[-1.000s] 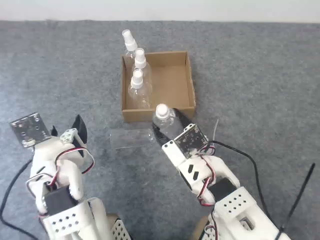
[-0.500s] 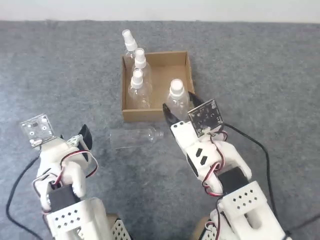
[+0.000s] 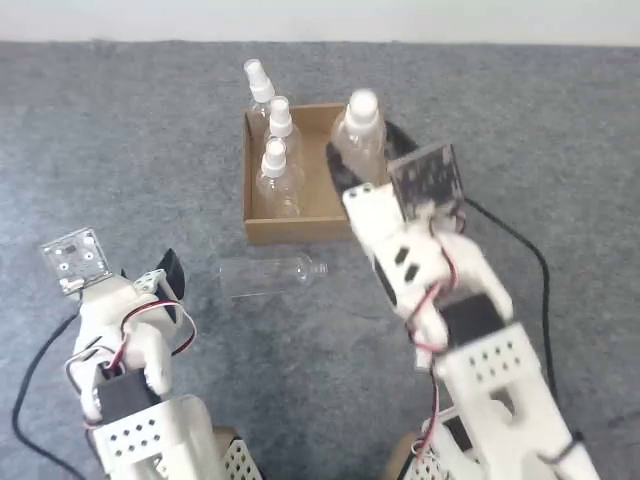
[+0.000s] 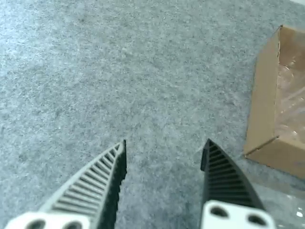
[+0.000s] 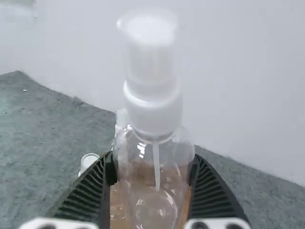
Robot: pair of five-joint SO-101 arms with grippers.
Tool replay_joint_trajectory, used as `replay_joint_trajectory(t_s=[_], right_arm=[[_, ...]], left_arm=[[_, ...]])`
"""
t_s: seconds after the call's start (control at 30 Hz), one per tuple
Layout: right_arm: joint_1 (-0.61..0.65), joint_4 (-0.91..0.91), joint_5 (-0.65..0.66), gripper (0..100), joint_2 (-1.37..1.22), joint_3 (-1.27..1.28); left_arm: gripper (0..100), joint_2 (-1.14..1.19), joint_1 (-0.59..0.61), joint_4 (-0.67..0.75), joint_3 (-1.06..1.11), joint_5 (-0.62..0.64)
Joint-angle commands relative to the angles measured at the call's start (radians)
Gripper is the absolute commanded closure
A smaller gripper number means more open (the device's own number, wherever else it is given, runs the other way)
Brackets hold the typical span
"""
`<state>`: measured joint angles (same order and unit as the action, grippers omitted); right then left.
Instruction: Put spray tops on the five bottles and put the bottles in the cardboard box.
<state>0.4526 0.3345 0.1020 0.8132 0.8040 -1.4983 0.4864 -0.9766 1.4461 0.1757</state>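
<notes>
Capped bottle (image 3: 361, 130): clear thin plastic, apparently empty, so judged light, slick and easily dented. The right gripper (image 5: 151, 167) clamps its body below the shoulder and holds it upright above the right half of the cardboard box (image 3: 300, 229). Stored bottles (image 3: 279, 178) line the box's left wall, so the right half looks free between low walls. Uncapped bottle (image 3: 268, 275): lying just in front of the box, best grasped mid-body. Left gripper (image 4: 166, 143): jaws apart, empty, in front of the box and to its left.

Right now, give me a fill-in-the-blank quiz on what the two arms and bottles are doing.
The right pincer is ___ on a spray-topped bottle above the cardboard box.
The left pincer is ___ and holds nothing.
The uncapped bottle is ___ on its side on the carpet.
Missing words: shut; open; lying.
</notes>
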Motion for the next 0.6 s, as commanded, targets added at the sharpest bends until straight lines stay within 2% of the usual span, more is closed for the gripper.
replay_joint_trajectory(t_s=[0.0, 0.43, 0.57], right_arm=[[-0.039, -0.024, -0.017, 94.3, -0.136, -0.147], [-0.045, -0.455, -0.017, 94.5, -0.570, -0.190], [-0.056, -0.512, -0.015, 94.6, -0.688, -0.241]], left_arm=[[76, -0.012, 0.006, -0.006, -0.007, -0.005], [76, -0.012, 0.006, -0.008, -0.005, -0.008], [76, -0.012, 0.006, -0.009, -0.005, -0.008]])
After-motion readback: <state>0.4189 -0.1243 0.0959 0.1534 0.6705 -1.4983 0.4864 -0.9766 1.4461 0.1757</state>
